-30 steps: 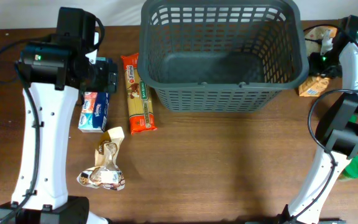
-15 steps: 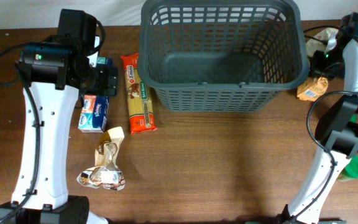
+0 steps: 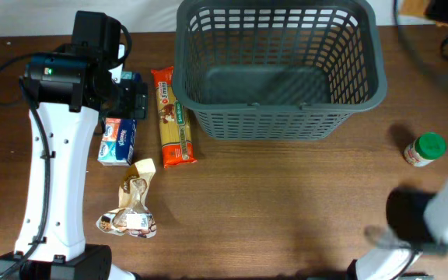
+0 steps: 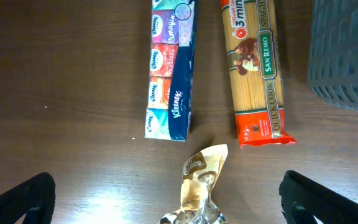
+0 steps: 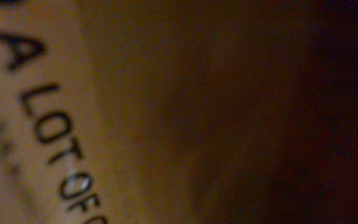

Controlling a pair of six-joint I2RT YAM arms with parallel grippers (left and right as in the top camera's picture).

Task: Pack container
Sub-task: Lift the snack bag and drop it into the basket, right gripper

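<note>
The container (image 3: 278, 117) is a large dark grey plastic basket, rectangular with rounded corners, its sides a slatted lattice and its base solid. It stands upright on the wooden counter (image 3: 286, 202) against the far edge, slightly right of the middle. Its open top faces up and its base is in plain view.

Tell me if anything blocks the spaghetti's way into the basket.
Nothing visible does. The spaghetti lies flat beside the basket's left wall with nothing on it, and the basket is open-topped and empty.
</note>
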